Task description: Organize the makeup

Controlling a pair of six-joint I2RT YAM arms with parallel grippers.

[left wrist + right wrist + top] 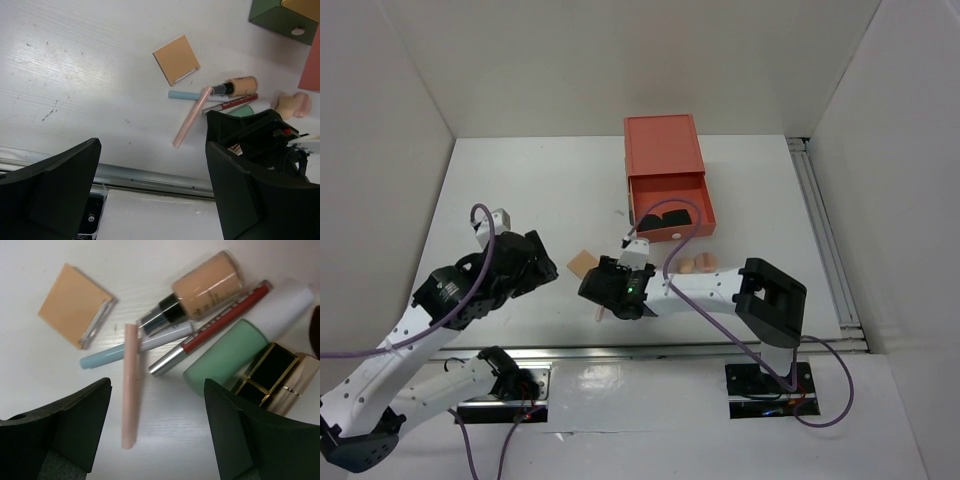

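Note:
A heap of makeup lies near the table's front edge. The right wrist view shows a tan compact (75,305), a peach foundation bottle (207,285), a blue pencil (107,356), a pink pencil (130,385), a red lip pencil (215,327), a mint tube (227,357) and a black-and-gold lipstick (270,372). My right gripper (157,435) is open and empty, hovering over the pink pencil and mint tube. My left gripper (155,190) is open and empty, left of the heap, over the left part of the table. Peach sponges (695,264) lie right of the right gripper (605,290).
The coral drawer box (663,160) stands at the back middle, its drawer pulled out with black items (665,220) inside. Its green and yellow side (280,15) shows in the left wrist view. White walls close in the table; a metal rail (150,175) runs along its front.

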